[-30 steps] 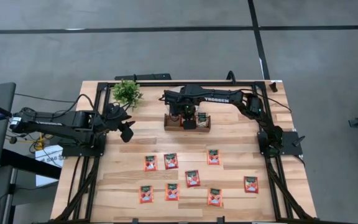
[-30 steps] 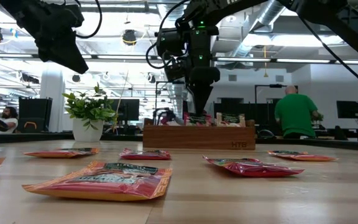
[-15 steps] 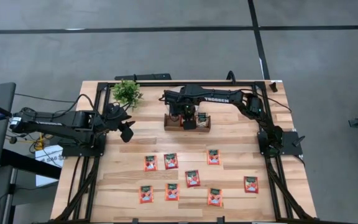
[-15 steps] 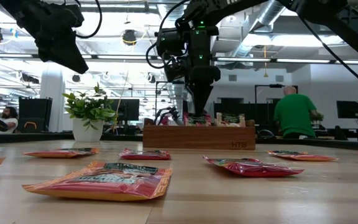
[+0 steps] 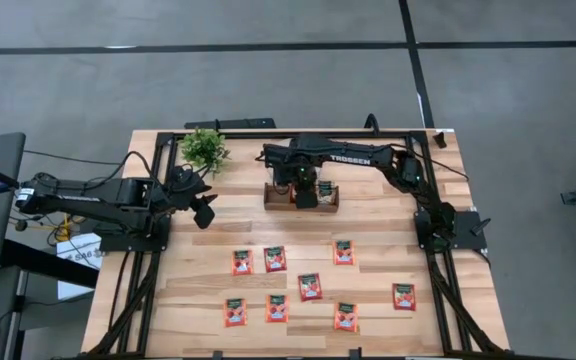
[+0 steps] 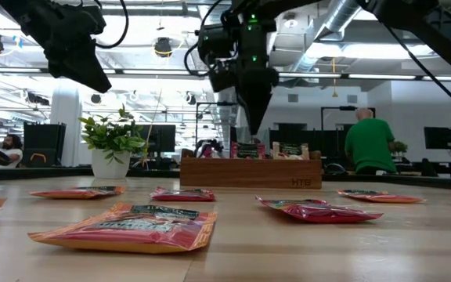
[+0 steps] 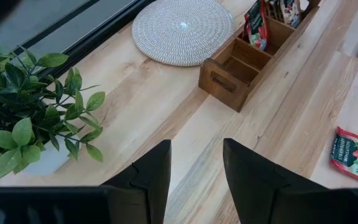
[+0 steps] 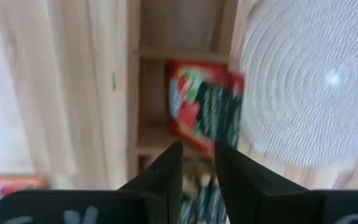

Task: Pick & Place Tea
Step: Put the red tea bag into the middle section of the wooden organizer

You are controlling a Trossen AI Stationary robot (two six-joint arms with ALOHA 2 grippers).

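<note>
The right claw (image 6: 250, 117) hangs just above the wooden tray (image 5: 301, 196) at the far middle of the counter (image 5: 388, 230), fingers pointing down, and in its own wrist view those fingers (image 8: 169, 171) are parted by a narrow gap with nothing between them. Below it, a red sachet (image 8: 205, 109) stands in the tray's middle compartment, leaning against the wall nearest the woven white disc (image 8: 300, 81), and more packets crowd the next compartment, though how many I cannot tell. From counter height, several packets (image 6: 276, 149) poke up over the tray's rim, clear of the claw tips. The left claw (image 5: 206, 211) hovers over the counter's left side, near the potted plant (image 5: 205, 149), well away from the tray; its fingers (image 7: 151, 177) are spread, holding nothing. Across the near half of the counter lie eight red-orange tea sachets (image 5: 310, 287) flat on the wood, in two loose rows: three in the farther one and five, more scattered, nearer the front edge, none touching another. In the low view the closest sachet (image 6: 131, 225) fills the foreground, slightly puffed. Beyond the counter, a person in a green top (image 6: 372, 142) stands turned away at a far desk.
</note>
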